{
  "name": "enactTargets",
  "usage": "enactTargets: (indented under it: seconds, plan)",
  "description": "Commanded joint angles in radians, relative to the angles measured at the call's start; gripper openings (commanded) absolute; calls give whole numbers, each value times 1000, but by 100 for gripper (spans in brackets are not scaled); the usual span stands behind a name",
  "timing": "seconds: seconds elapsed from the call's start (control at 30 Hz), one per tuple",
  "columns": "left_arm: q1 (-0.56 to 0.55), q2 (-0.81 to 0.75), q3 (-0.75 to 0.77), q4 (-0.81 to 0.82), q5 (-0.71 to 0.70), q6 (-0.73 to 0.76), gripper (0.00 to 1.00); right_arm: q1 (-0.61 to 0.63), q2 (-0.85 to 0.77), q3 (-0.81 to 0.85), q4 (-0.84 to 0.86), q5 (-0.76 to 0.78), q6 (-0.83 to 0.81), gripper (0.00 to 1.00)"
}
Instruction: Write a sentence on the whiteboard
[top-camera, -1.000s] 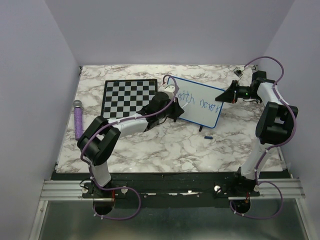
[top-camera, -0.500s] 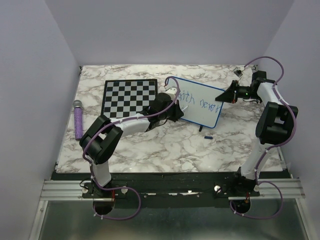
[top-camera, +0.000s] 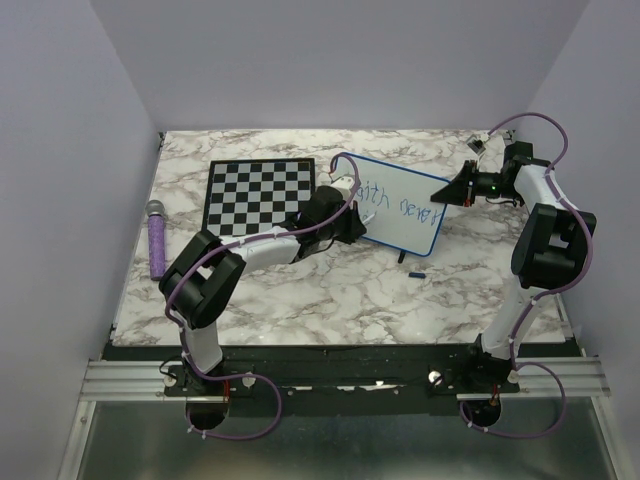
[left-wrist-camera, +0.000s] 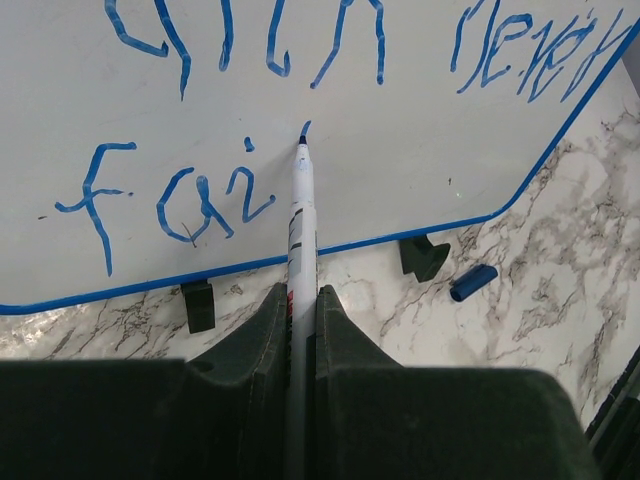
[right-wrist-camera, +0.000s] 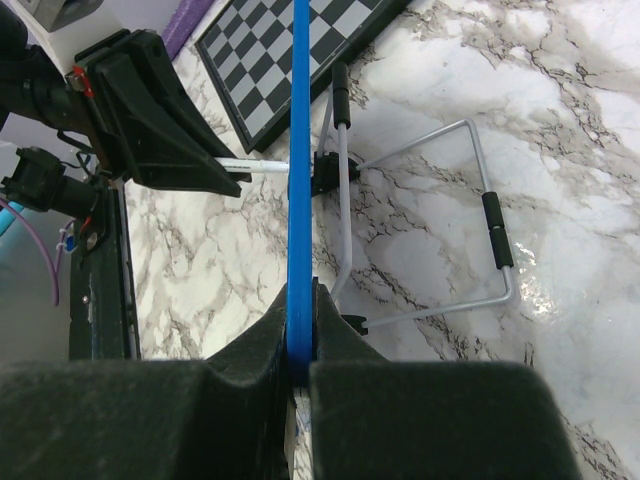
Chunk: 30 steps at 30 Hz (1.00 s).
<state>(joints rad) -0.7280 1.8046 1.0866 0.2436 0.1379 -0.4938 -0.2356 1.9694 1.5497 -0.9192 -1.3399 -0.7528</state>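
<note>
Left jaws: your left gripper (left-wrist-camera: 303, 295) is clamped shut on the marker (left-wrist-camera: 301, 200), whose tip touches the whiteboard (left-wrist-camera: 420, 150) just past the "i".
Right jaws: your right gripper (right-wrist-camera: 300, 300) pinches the board's blue frame at its right edge and steadies it.
Whiteboard: it is propped on its wire stand (right-wrist-camera: 480, 200) toward the back of the tabletop (top-camera: 350, 290), just right of the chessboard (top-camera: 258, 195).
Done: the sentence (left-wrist-camera: 95, 200) shows "aith never" on the top line, its opening letter outside your wrist view. Below it are "fai" and a short fresh stroke.
Left: by my reckoning, only the end of "fails".
Around: a blue cap (left-wrist-camera: 472, 283) lies on the tabletop near the board's foot. A purple cylinder (top-camera: 157, 238) lies at the left edge, well apart.
In the way: the board right of the tip is bare. Mind the lower frame, since the second line sits close above it.
</note>
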Motion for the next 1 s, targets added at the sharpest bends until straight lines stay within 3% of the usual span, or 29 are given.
enactTargets:
  seconds: [0.0,0.97]
  plan:
    - [-4,-4,6,-29,-29,20,0,4,16,29,-7,4,-36,1]
    - [-4,-17,-34,-81,-4,27,0,4,16,32,-15,1,-37,1]
